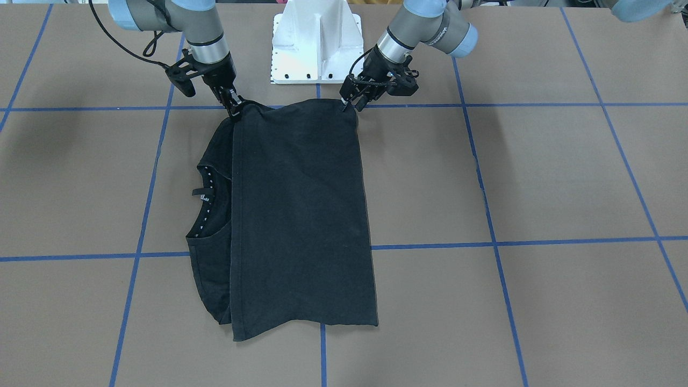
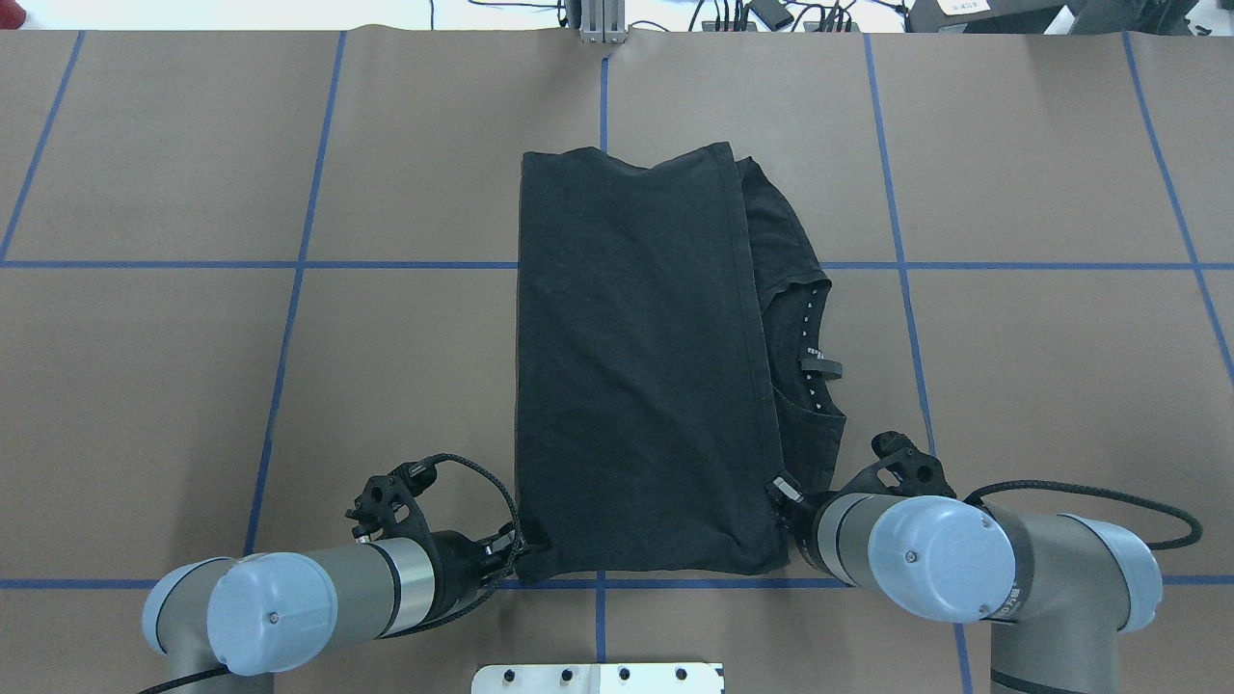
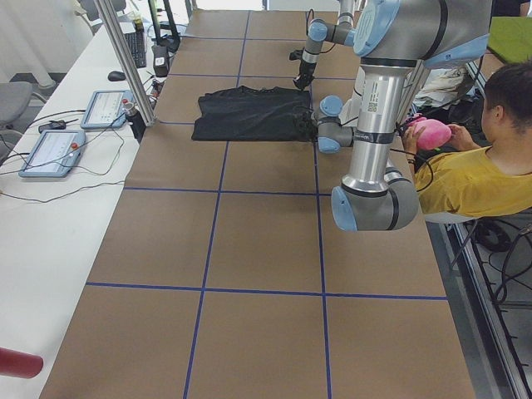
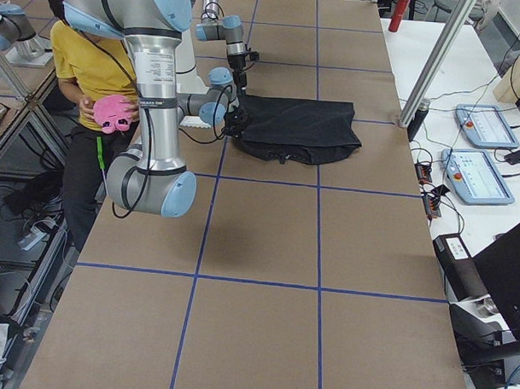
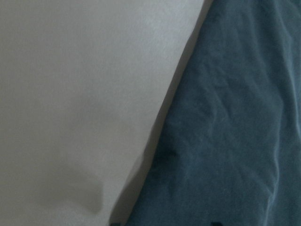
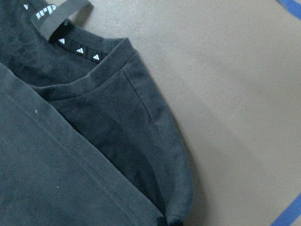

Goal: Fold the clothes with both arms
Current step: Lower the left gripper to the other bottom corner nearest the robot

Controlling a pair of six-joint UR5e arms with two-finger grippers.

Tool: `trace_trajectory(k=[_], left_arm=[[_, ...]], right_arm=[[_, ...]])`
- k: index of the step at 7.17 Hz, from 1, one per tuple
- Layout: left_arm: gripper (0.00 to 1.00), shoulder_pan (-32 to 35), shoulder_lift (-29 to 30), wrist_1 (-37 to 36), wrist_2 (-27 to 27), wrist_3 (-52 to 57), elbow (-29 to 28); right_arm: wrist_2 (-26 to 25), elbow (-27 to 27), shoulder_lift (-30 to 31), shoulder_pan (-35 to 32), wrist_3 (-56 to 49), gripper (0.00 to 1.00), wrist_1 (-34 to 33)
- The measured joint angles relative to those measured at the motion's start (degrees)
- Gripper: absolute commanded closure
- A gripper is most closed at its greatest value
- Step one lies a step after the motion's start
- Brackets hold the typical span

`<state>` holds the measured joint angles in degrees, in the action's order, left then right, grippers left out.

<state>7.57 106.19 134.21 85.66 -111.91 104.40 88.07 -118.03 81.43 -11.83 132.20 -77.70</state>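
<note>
1. Pinching the near corner on the collar side, the right gripper [image 1: 235, 109] appears to have its fingers pressed together on the cloth. The edge there rises slightly to meet them.
2. The left gripper [image 1: 350, 103] has its tips at the other near corner, on the folded edge. Its fingers are spread, though the left wrist view shows only cloth and bare surface.
3. Between the two grippers, the black T-shirt [image 1: 301, 215] lies flat in the middle of the counter [image 1: 537, 177], close to the robot. Its print is hidden. The lower half is laid over the upper, so the hem runs just beside the collar [image 1: 207, 199], which shows on the robot's right.
4. One fold looks finished. The step in hand seems to be taking hold of the near edge for a second fold, away from the robot.
5. That move calls for a firm grip on every layer at both corners. Both arms then need to lift evenly and carry the near edge across to the far edge, keeping the cloth taut between them.
6. The shoulder sticks out past the hem at the right corner, so the lower layer may be missed and left behind.
</note>
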Motion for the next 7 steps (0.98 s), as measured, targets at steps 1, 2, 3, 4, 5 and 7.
trace_trajectory(k=[1,2,3,4,5,7], left_arm=[[0.43,-0.1,0.0,0.0,0.0,0.0,-0.2],[0.5,-0.2,0.0,0.0,0.0,-0.2,-0.3],[0.67,-0.4,0.0,0.0,0.1,-0.5,-0.3],[0.87,-0.6,0.0,0.0,0.1,-1.0,-0.4],[1.0,-0.8,0.0,0.0,0.1,-1.2,-0.4],[1.0,-0.9,-0.1,0.0,0.1,-1.7,-0.3]], right_arm=[[0.0,-0.1,0.0,0.0,0.0,1.0,0.0],[0.0,-0.2,0.0,0.0,0.0,1.0,0.0],[0.0,-0.3,0.0,-0.1,0.0,1.0,0.0],[0.0,-0.5,0.0,-0.1,0.0,1.0,0.0],[0.0,-0.5,0.0,-0.1,0.0,1.0,0.0],[0.0,-0.8,0.1,-0.2,0.0,1.0,-0.1]])
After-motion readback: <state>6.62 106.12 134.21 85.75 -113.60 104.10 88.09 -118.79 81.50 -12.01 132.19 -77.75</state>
